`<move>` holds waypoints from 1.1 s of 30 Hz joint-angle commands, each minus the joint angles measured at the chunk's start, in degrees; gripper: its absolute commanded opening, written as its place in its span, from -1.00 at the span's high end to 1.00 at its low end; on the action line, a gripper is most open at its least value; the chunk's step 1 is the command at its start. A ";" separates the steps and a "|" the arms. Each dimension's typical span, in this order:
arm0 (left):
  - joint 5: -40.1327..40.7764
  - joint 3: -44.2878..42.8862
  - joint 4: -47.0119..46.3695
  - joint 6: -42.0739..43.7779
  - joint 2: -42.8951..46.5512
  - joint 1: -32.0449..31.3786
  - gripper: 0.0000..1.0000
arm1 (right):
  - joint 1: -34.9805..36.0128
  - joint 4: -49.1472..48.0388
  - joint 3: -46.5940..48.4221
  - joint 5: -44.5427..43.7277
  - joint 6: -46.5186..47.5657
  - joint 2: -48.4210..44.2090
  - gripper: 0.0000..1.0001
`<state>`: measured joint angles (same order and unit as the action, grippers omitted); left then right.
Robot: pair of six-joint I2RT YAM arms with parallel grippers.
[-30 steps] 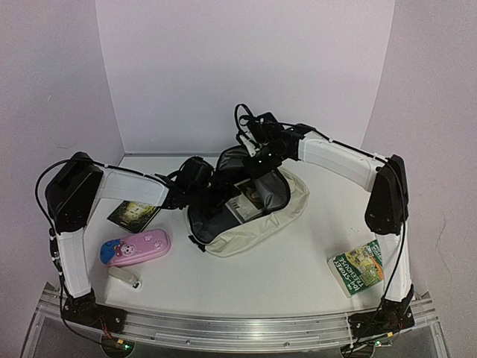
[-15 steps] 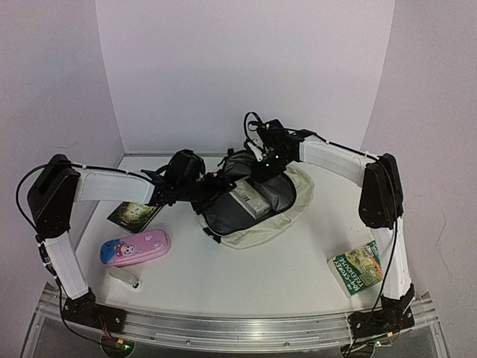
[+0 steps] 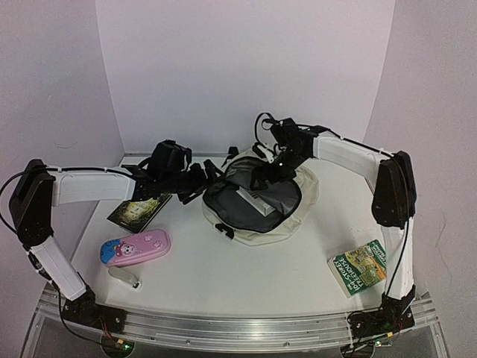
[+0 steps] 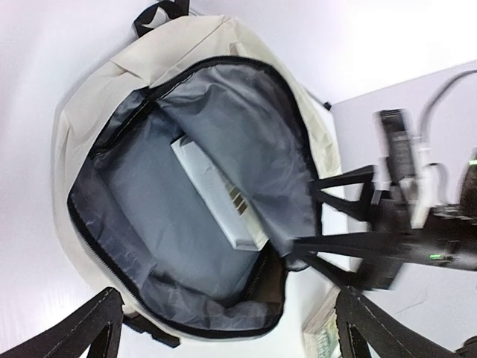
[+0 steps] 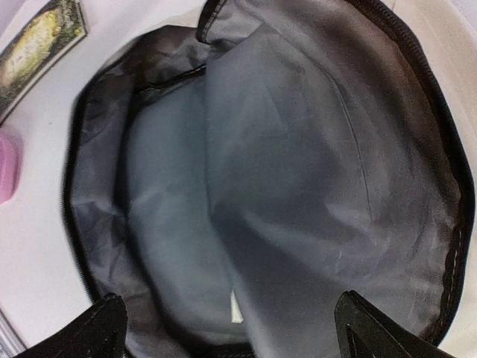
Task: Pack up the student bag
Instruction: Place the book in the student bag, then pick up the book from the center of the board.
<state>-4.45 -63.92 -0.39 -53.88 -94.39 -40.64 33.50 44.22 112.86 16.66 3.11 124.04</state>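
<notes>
Left claw (image 4: 223, 317) and right claw (image 5: 231, 321) both gape empty at the student bag (image 3: 268, 235); next, I'd lift the white box (image 3: 136, 247) cleanly, without collapsing that open mouth.

The cream student bag (image 3: 294, 220) lies flat on the table (image 3: 246, 276), unzipped wide, grey lining gaping upward.

Bright, even light leaves soft shadows on the table (image 3: 246, 276); the left wrist view is blown out around the student bag (image 4: 86, 101), the right gripper (image 4: 302, 216) blurred.
</notes>
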 commanded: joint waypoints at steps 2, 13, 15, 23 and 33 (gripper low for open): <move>-0.39 0.93 3.04 6.46 4.14 -1.49 -0.99 | -3.54 6.26 -5.28 2.78 3.18 -14.70 -0.97; -2.32 2.32 0.66 6.47 3.01 -2.37 -0.99 | -22.27 22.67 -34.25 -1.81 21.41 -34.41 -0.97; -2.97 1.65 0.61 6.32 1.99 -2.50 -0.99 | -24.74 24.06 -38.96 -3.65 25.10 -37.82 -0.97; -4.47 0.59 -1.19 6.32 0.41 -2.87 -0.99 | -38.67 27.86 -50.95 -11.97 42.56 -43.01 -0.97; -2.46 1.66 -0.66 6.33 2.28 -2.86 -0.99 | -44.53 22.46 -61.78 -24.49 59.21 -40.55 -0.97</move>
<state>-8.13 -62.06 0.91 -48.01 -93.86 -43.35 -9.82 69.45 54.73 -0.01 52.86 82.11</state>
